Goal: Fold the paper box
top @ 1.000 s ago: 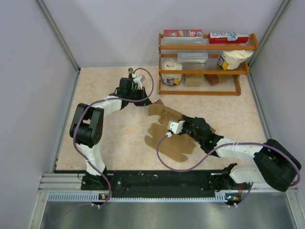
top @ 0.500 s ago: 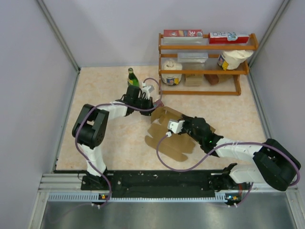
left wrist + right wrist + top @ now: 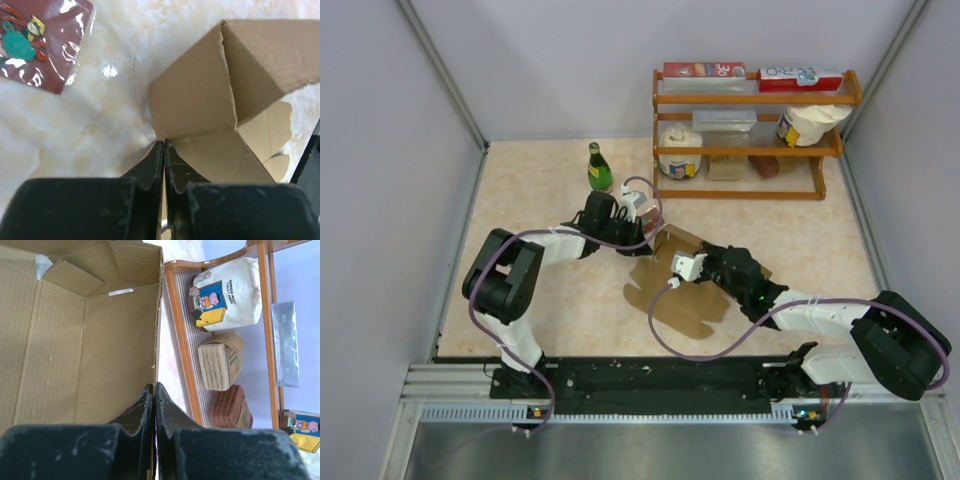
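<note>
The paper box (image 3: pixel 682 300) is plain brown cardboard, partly raised, lying mid-table. My right gripper (image 3: pixel 692 262) is shut on the edge of one upright wall, which runs down between its jaws in the right wrist view (image 3: pixel 154 386); the box's inside (image 3: pixel 75 340) fills the left of that view. My left gripper (image 3: pixel 648 225) is shut and empty. Its tips (image 3: pixel 164 144) touch the lower corner of a raised flap of the box (image 3: pixel 200 100) at the box's far left end.
A green bottle (image 3: pixel 599 167) stands at the back, left of a wooden rack (image 3: pixel 750 190) holding cartons, bags and packets. A dark-red card (image 3: pixel 45 40) lies on the table just beyond the left gripper.
My left arm has moved toward the front, away from the green bottle, until its shut tips met the box's far-left flap. The right gripper and the box have stayed put, except for that flap, which has been pushed in.
</note>
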Controlling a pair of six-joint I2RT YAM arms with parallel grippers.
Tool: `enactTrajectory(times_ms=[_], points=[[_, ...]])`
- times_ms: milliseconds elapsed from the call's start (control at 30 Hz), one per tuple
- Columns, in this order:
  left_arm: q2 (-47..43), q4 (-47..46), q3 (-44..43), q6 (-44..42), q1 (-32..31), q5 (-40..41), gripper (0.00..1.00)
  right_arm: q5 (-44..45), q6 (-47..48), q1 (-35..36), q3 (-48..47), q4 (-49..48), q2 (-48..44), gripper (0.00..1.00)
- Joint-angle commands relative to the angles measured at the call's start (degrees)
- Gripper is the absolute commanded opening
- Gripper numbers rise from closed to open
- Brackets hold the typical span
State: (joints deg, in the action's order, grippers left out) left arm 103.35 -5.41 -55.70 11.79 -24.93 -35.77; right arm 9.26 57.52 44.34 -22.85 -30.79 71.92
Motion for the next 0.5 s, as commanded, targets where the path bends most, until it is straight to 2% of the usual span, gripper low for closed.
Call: enactTrajectory(times_ms=[0,467], points=[[-4.1,-7.8,3.6,-1.1,-0.2,-2.5,0.07,-0.2,0.1,1.3,0.1,-1.8,0.2,0.0],[-5.0,-19.2,7.6,-0.5,-0.4,-4.9,0.28,-0.8,-1.0,1.4,0.3,-0.7,0.0,0.0]])
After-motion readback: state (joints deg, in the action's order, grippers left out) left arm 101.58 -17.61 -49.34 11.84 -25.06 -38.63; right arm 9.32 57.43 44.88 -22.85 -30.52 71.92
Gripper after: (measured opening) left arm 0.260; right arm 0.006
